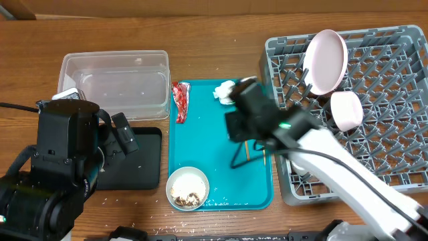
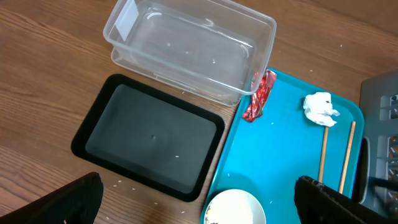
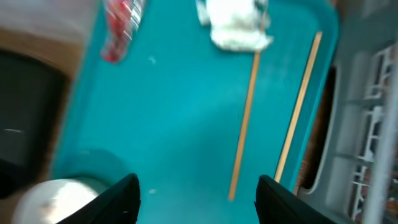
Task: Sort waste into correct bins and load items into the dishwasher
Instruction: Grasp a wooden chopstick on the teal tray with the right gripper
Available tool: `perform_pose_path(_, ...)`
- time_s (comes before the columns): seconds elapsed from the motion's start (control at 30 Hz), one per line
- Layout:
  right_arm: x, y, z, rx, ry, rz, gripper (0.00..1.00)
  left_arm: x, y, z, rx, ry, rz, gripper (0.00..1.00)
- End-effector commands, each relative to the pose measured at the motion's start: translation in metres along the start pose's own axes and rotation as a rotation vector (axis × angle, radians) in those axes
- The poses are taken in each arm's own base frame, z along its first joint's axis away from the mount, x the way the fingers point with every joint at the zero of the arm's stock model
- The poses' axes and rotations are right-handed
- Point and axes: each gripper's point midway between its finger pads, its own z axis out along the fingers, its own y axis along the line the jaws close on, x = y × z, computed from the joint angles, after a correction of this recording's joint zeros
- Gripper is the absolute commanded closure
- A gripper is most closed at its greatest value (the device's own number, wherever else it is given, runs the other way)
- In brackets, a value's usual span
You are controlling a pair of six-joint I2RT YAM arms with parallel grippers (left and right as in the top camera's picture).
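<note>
On the teal tray (image 1: 200, 140) lie the red wrapper (image 1: 180, 100), the white tissue wad (image 1: 224, 90), two chopsticks (image 3: 245, 118) and the cream-white bowl (image 1: 187, 189), which holds rice and brown bits. My right gripper (image 3: 202, 202) is open and empty above the tray, with the near end of the left chopstick between its fingers. The pink plate (image 1: 326, 60) and the small pink bowl (image 1: 346, 110) stand in the grey rack (image 1: 394, 140). My left gripper (image 2: 205, 202) is open and empty over the black tray (image 2: 149, 134), beside the clear tub (image 2: 193, 53).
Loose rice grains lie on the wood in front of the black tray (image 2: 118, 182). The rack's left wall (image 3: 373, 124) stands close to the right of the chopsticks. My right arm (image 1: 321, 154) crosses the rack's front left corner.
</note>
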Motion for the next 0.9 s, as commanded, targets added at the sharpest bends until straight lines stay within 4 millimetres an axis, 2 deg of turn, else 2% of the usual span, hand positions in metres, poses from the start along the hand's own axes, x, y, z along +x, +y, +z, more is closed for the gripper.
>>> perform_pose_path(0.0, 0.007, -0.027, 0.052, 0.179, 0.063, -0.012, 0.38, -0.001, 0.003, 0.001, -0.016, -0.006, -0.023, 0.00)
perform_pose_path(0.17, 0.008, -0.053, 0.105, 0.223, 0.139, -0.031, 0.39, -0.001, 0.003, 0.001, -0.016, -0.006, -0.023, 0.00)
perform_pose_path(0.27, 0.016, -0.064, 0.127, 0.177, 0.211, 0.009, 0.45, -0.001, 0.003, 0.001, -0.016, -0.006, -0.023, 0.00)
perform_pose_path(0.33, 0.024, -0.059, 0.138, 0.077, 0.268, 0.007, 0.55, -0.001, 0.003, 0.001, -0.016, -0.006, -0.023, 0.00)
perform_pose_path(0.37, 0.027, -0.058, 0.141, 0.045, 0.289, 0.008, 0.62, -0.001, 0.003, 0.001, -0.016, -0.006, -0.023, 0.00)
perform_pose_path(0.43, 0.033, -0.061, 0.146, 0.022, 0.325, 0.031, 0.66, -0.001, 0.003, 0.001, -0.016, -0.006, -0.023, 0.00)
perform_pose_path(0.63, 0.055, -0.045, 0.151, 0.022, 0.396, -0.024, 0.65, -0.001, 0.003, 0.001, -0.016, -0.006, -0.023, 0.00)
perform_pose_path(0.73, 0.059, -0.037, 0.153, 0.018, 0.401, -0.045, 0.67, -0.001, 0.003, 0.001, -0.016, -0.006, -0.023, 0.00)
perform_pose_path(0.77, 0.059, -0.035, 0.153, 0.016, 0.400, -0.049, 0.70, -0.001, 0.003, 0.001, -0.016, -0.006, -0.023, 0.00)
perform_pose_path(0.8, 0.059, -0.035, 0.153, 0.018, 0.400, -0.040, 0.86, -0.001, 0.003, 0.001, -0.016, -0.006, -0.023, 0.00)
perform_pose_path(0.87, 0.060, -0.035, 0.153, 0.023, 0.402, -0.022, 0.86, -0.001, 0.003, 0.001, -0.016, -0.006, -0.023, 0.00)
